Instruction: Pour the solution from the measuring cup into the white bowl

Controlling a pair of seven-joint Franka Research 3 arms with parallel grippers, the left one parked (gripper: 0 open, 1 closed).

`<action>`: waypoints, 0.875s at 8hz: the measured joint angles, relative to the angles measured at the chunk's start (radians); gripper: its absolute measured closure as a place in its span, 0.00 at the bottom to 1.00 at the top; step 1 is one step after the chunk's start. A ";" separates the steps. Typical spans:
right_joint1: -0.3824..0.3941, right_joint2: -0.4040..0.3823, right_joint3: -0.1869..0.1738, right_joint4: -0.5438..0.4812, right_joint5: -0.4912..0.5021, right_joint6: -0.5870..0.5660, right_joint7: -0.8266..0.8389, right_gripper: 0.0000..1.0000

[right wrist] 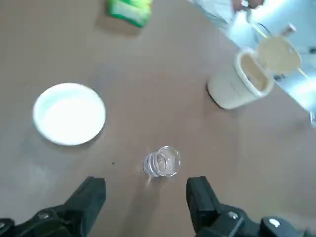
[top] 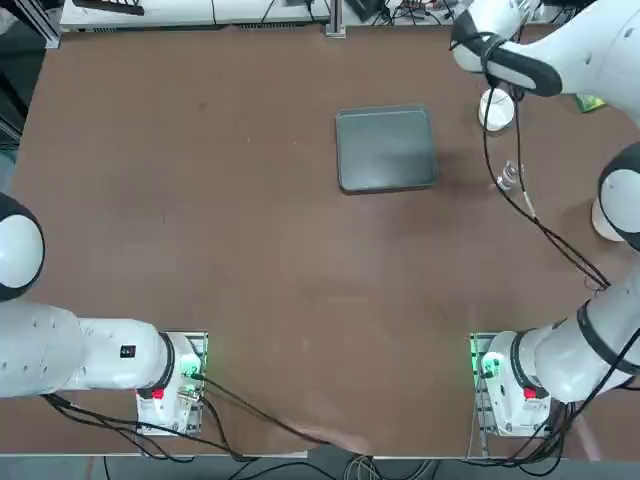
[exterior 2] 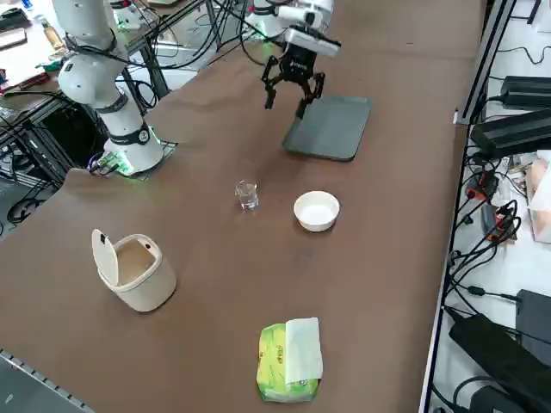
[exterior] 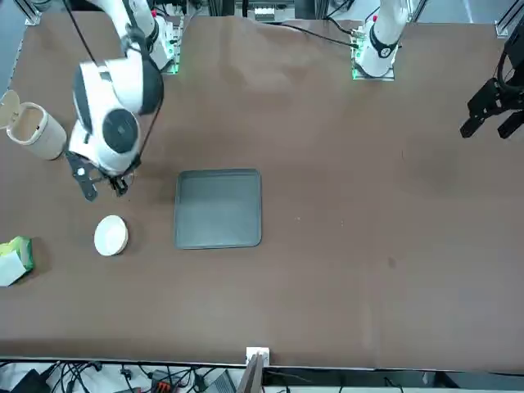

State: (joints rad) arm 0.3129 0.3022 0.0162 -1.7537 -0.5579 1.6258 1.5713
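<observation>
Here the right gripper (right wrist: 145, 197) hangs above the brown worktop (exterior 2: 224, 258), fingers (right wrist: 91, 195) spread wide and empty, near the tiny clear measuring cup (right wrist: 161, 161) standing beside the small round white bowl (right wrist: 69, 113).

A broad brown table (exterior 2: 215, 284) fills the room, with cables (exterior 2: 482, 258) and black boxes (exterior 2: 516, 129) alongside.

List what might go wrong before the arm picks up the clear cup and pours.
1. The measuring cup is tiny and stands loose on the table; the right gripper, jaws open, hangs above and apart from it, so an off-centre descent may tip it and spill.
2. The white bowl sits close beside the cup; a finger could nudge it.
3. The bowl is small, so a hasty pour may miss its rim.
</observation>
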 joint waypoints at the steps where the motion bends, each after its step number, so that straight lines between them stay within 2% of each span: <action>1: 0.000 0.027 -0.002 -0.006 -0.004 -0.004 0.130 0.00; 4: -0.002 0.120 -0.016 -0.017 -0.015 -0.023 0.467 0.00; 7: 0.000 0.256 -0.016 -0.020 -0.056 -0.047 0.725 0.00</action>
State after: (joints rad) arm 0.3127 0.5585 -0.0002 -1.7736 -0.6142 1.5785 2.2959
